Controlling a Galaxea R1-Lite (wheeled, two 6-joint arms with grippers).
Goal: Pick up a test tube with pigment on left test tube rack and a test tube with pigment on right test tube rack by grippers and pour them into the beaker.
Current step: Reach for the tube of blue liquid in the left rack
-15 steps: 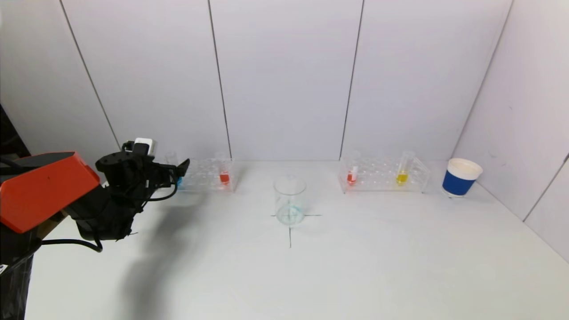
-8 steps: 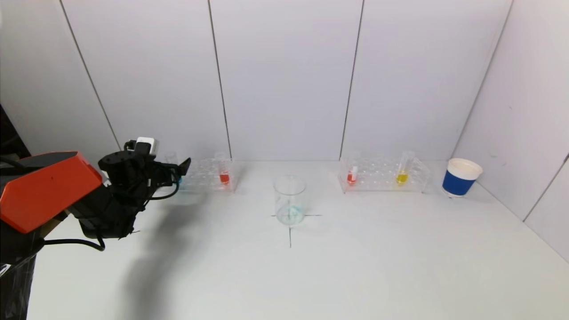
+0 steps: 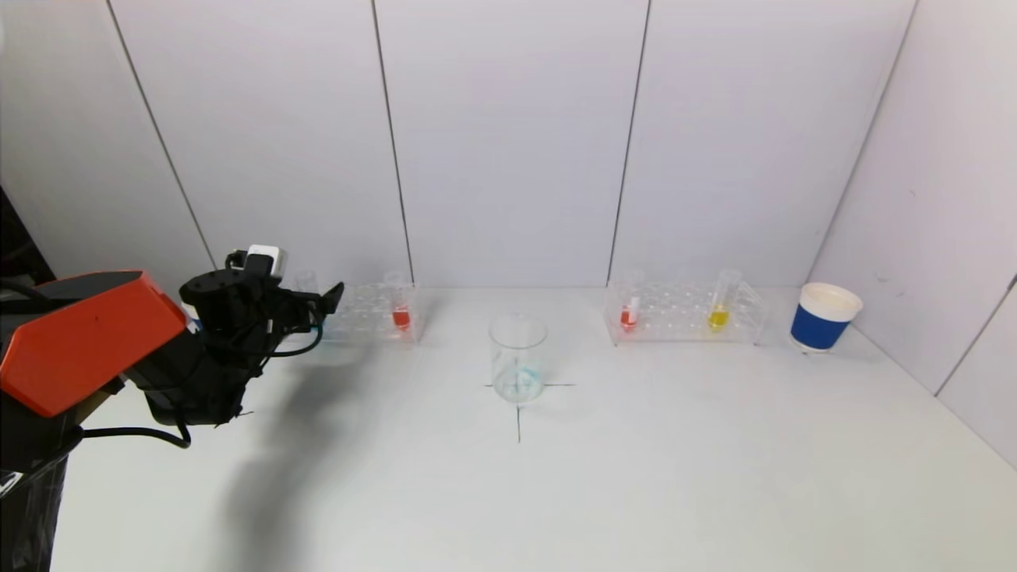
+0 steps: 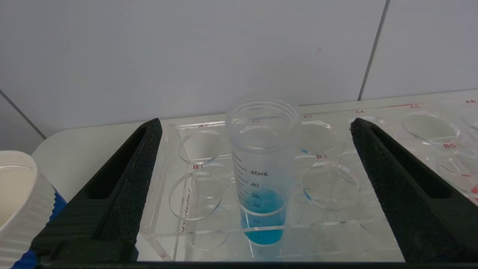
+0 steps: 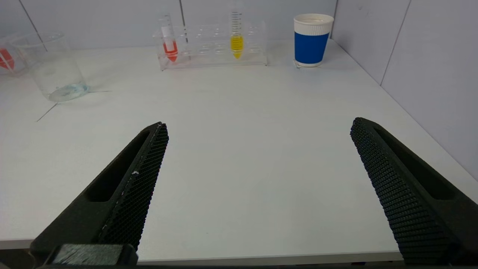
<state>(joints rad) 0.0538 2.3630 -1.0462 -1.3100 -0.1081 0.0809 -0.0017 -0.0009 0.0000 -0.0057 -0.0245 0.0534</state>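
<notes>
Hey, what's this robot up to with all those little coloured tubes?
It is about to mix coloured liquids. Its left gripper is open around a tube of blue liquid standing in the left rack, not yet gripping it. The right gripper is open and empty, well above the table's near edge, far from the right rack with its red and yellow tubes. The beaker waits in the middle.

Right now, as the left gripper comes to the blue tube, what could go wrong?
1. The open left gripper straddles the blue tube; a finger may bump the clear left rack on closing.
2. The tube has no cap, so tilting it early may spill pigment before the beaker.
</notes>
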